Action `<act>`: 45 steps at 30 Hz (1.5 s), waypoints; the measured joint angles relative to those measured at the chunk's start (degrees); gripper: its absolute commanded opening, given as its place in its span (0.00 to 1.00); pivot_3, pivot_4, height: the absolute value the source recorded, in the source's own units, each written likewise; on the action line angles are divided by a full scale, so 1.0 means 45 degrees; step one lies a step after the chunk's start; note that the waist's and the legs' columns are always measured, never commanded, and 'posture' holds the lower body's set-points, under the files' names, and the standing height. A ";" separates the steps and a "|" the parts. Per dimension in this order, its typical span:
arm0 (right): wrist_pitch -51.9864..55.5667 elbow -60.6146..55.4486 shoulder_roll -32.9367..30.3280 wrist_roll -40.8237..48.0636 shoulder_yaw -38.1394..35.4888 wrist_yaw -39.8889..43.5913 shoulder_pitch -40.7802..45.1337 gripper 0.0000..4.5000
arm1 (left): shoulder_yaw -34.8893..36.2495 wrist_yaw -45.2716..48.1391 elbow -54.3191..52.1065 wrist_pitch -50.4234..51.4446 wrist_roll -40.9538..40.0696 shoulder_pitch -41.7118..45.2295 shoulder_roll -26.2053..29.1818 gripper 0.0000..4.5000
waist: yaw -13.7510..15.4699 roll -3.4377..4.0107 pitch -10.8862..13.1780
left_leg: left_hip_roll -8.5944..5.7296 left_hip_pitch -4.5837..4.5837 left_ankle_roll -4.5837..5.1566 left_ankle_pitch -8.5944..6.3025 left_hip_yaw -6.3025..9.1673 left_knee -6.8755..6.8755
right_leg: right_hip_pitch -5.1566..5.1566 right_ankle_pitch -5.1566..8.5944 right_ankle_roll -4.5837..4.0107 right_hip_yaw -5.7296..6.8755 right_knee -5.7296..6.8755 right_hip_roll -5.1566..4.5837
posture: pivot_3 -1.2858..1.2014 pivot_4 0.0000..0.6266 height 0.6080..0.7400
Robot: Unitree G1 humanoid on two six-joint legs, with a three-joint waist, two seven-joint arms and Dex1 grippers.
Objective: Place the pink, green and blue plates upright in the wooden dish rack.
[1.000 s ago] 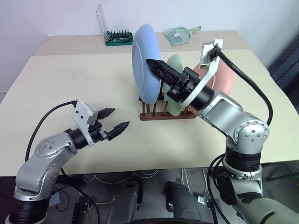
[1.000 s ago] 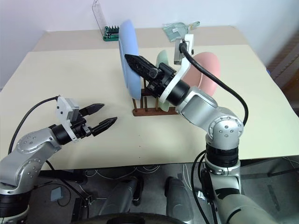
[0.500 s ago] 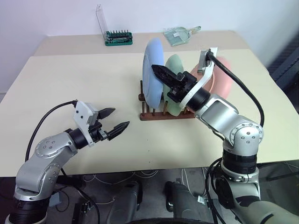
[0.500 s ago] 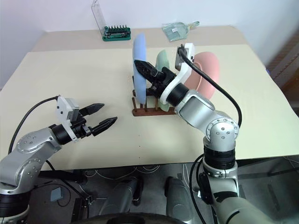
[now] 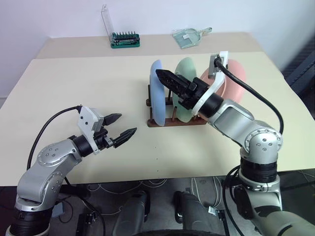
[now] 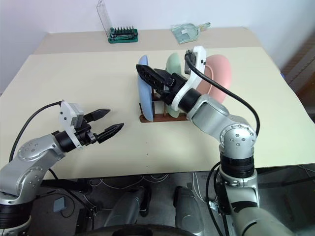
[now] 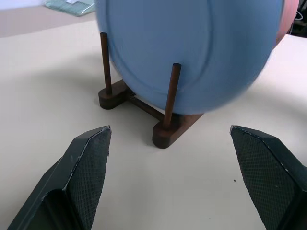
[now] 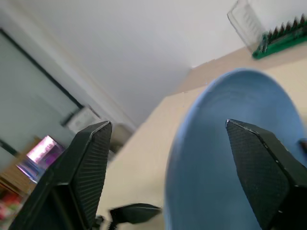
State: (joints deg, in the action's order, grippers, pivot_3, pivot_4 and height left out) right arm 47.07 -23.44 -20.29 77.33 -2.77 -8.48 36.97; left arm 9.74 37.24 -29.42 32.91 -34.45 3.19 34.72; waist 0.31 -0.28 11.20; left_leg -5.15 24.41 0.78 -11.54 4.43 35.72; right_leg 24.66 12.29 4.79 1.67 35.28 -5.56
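Fingers of the right gripper (image 5: 170, 81): spread apart, astride the blue plate (image 5: 158, 96), gripping nothing. Blue plate, green plate (image 5: 185, 73), pink plate (image 5: 235, 78): all upright in the wooden dish rack (image 5: 173, 120). Fingers of the left gripper (image 5: 123, 126): open, empty, farther from the rack over the worktop (image 5: 74, 83).

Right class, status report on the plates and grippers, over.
Both grippers open: left gripper, right gripper at the blue plate. Blue, green plate, pink plate upright in rack. Nothing in the way.
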 measured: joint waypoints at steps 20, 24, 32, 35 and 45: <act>-0.2583 0.3248 -0.7522 -0.7893 -0.2654 0.6809 0.0140 0.01 | -0.0746 0.0291 0.0010 -0.0022 0.0000 0.0406 -0.0221 0.91 | 0.0102 -0.0022 0.0005 | 0.0001 0.0012 0.0008 -0.0008 -0.0021 -0.0008 | -0.0025 0.0000 0.0002 0.0013 -0.0065 -0.0022 | 0.52 0.24 1.00; -0.3859 0.4538 -0.9248 -1.0843 -0.2362 0.7301 -0.1450 0.01 | -0.1296 0.0492 0.0006 0.0005 -0.0002 0.0640 -0.0305 0.91 | 0.0100 -0.0017 0.0006 | 0.0007 0.0012 0.0008 -0.0007 -0.0027 -0.0011 | -0.0022 0.0002 -0.0001 0.0012 -0.0061 -0.0021 | 0.52 0.24 1.00; -0.5001 0.3929 -0.9425 -1.2777 -0.1590 0.9373 -0.3794 0.01 | -0.1858 0.0893 -0.0028 0.0081 -0.0134 0.0996 -0.0361 0.91 | 0.0045 0.0011 0.0009 | 0.0017 0.0007 0.0009 -0.0007 -0.0034 0.0001 | -0.0021 0.0001 0.0002 0.0003 -0.0039 -0.0013 | 0.52 0.24 1.00; -0.4909 0.2173 -0.8771 -1.2093 -0.1548 1.0207 -0.3898 0.01 | -0.2003 0.0907 -0.0079 0.0116 -0.0179 0.1238 -0.0363 0.91 | 0.0073 0.0009 0.0011 | 0.0020 0.0009 0.0009 -0.0007 -0.0029 0.0005 | -0.0021 0.0002 0.0005 0.0004 -0.0039 -0.0009 | 0.52 0.24 1.00; -0.4398 0.1182 -0.8260 -1.1321 -0.1582 1.1187 -0.3271 0.01 | -0.1984 0.0673 -0.0187 0.0182 -0.0270 0.1129 -0.0370 0.91 | 0.0114 -0.0008 0.0018 | 0.0011 0.0015 0.0009 -0.0011 -0.0027 0.0021 | -0.0031 0.0001 0.0005 0.0006 -0.0049 -0.0019 | 0.52 0.24 1.00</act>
State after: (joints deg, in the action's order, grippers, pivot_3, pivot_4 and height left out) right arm 27.28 -18.12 -57.46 26.39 -9.89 41.86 22.25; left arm 0.81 40.27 -30.26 33.73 -35.67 8.27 33.06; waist 0.82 -0.32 11.28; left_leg -5.10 24.48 0.82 -11.59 4.31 35.82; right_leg 24.52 12.30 4.82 1.69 35.05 -5.65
